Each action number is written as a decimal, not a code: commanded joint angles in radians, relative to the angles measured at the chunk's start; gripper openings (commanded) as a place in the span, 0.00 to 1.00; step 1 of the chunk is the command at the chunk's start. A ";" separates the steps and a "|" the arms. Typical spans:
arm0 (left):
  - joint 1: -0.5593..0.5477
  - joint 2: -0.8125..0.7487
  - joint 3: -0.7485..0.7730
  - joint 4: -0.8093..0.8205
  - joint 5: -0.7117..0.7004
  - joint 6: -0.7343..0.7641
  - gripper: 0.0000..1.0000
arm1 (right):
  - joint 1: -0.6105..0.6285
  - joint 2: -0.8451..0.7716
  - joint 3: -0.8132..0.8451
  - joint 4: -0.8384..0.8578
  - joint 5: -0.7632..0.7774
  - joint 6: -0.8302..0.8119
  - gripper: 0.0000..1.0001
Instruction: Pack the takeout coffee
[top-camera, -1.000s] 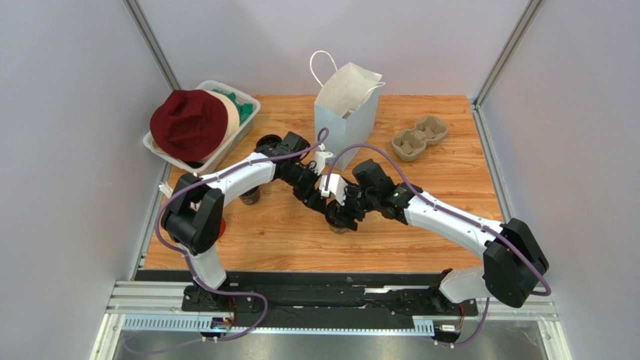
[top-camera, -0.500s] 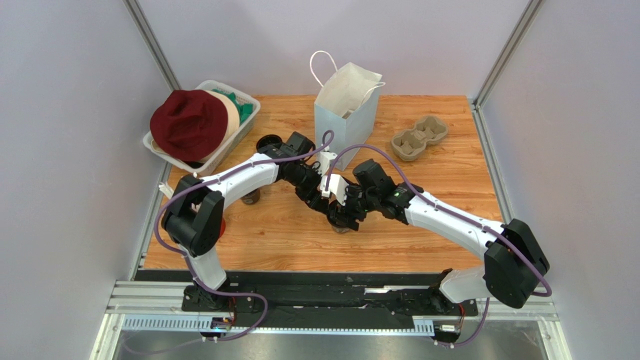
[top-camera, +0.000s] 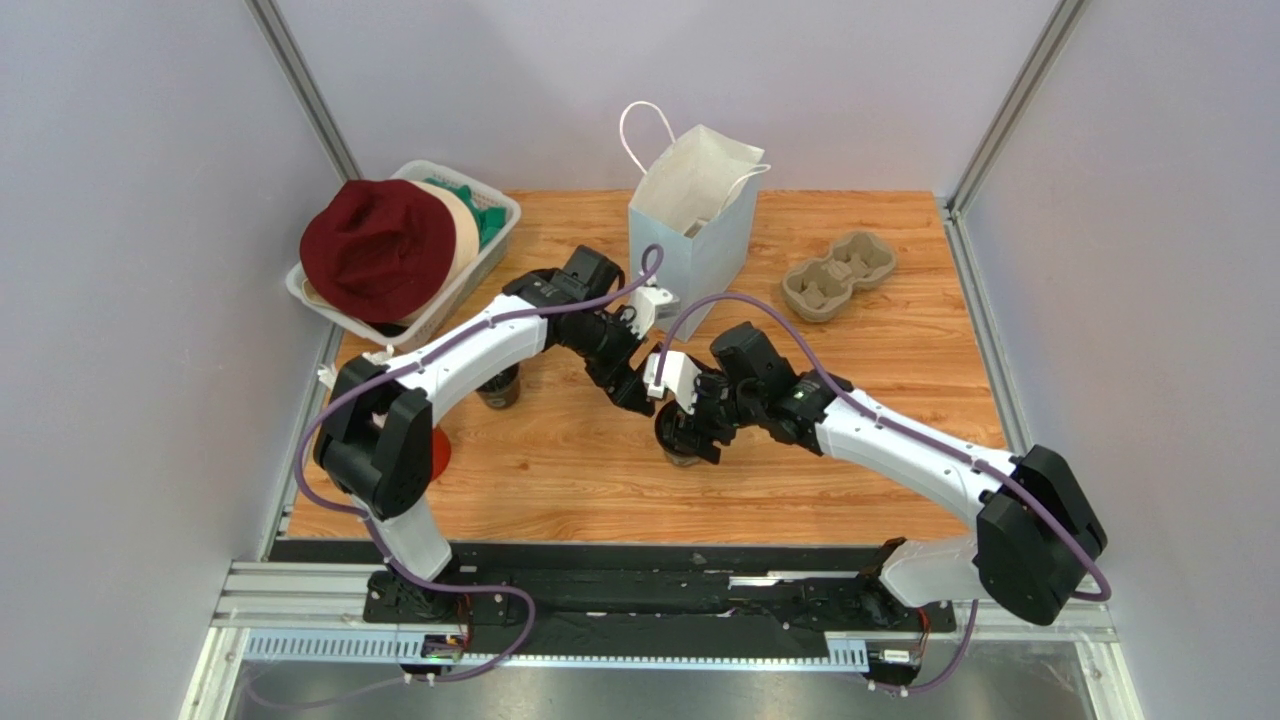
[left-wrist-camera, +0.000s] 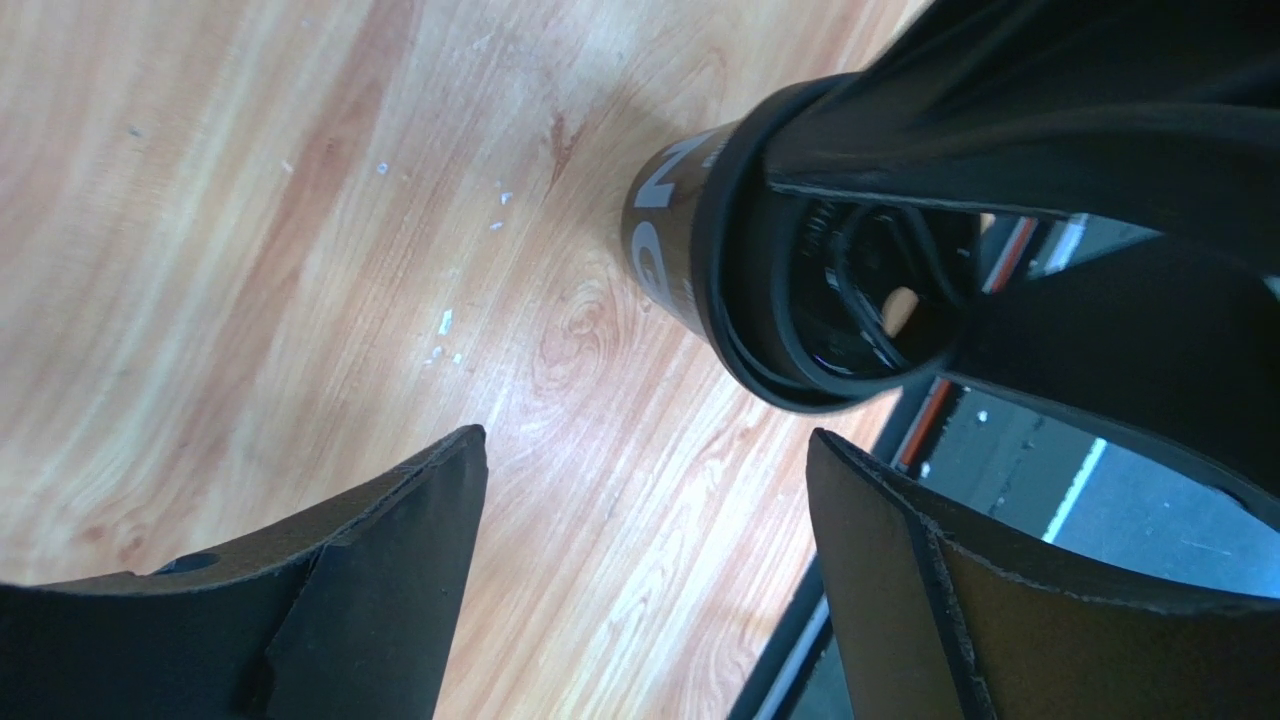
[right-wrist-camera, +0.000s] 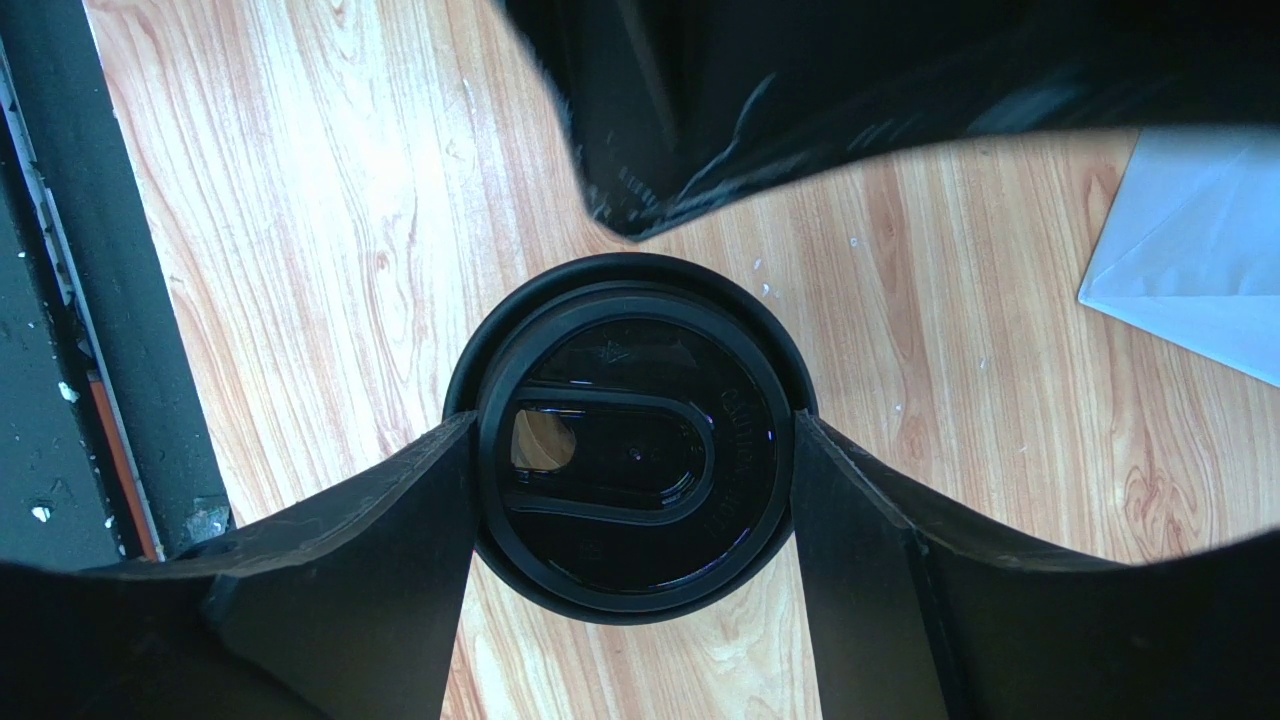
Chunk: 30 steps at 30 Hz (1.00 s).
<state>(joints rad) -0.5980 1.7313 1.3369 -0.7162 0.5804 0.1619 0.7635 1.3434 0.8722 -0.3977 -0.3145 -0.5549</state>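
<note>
The left gripper (left-wrist-camera: 646, 480) has let go and backed off: a second ago it was crowded against the right gripper (right-wrist-camera: 634, 446) over the cup (left-wrist-camera: 669, 225), and now it sits a little up and to the left of it, jaws spread wide with only bare table (top-camera: 571, 465) between them. The cup is now in the right gripper alone. Its two fingers press on opposite sides of the lid's rim, closed on the cup. I judge the work at the lid finished and the left arm clear of the way, so what remains is to get this cup, the one at the left and the cup carrier into the bag (top-camera: 688, 225), which stands open-mouthed, farther back on the table and well apart from the cup. The cup is near the middle of the table, between the two arms and closer to the near edge than the bag. It looks upright, though I cannot tell whether it rests on the wood or is just off it. It is small and near-black, with white lettering on its side. A glossy black lid is seated on top, with an oval recess and a sip hole showing a brownish tone.
</note>
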 joint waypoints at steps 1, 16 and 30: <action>0.018 -0.093 0.085 -0.067 0.052 0.050 0.87 | -0.007 0.045 -0.073 -0.193 0.084 -0.014 0.70; 0.155 -0.246 0.392 -0.422 0.047 0.106 0.92 | -0.033 0.043 -0.029 -0.205 0.060 0.000 0.70; 0.181 -0.389 0.228 -0.356 -0.051 0.093 0.95 | -0.033 0.077 0.031 -0.240 0.098 0.044 0.59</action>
<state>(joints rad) -0.4198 1.3552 1.5703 -1.1107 0.5499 0.2520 0.7380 1.3750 0.9302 -0.4625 -0.3111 -0.5240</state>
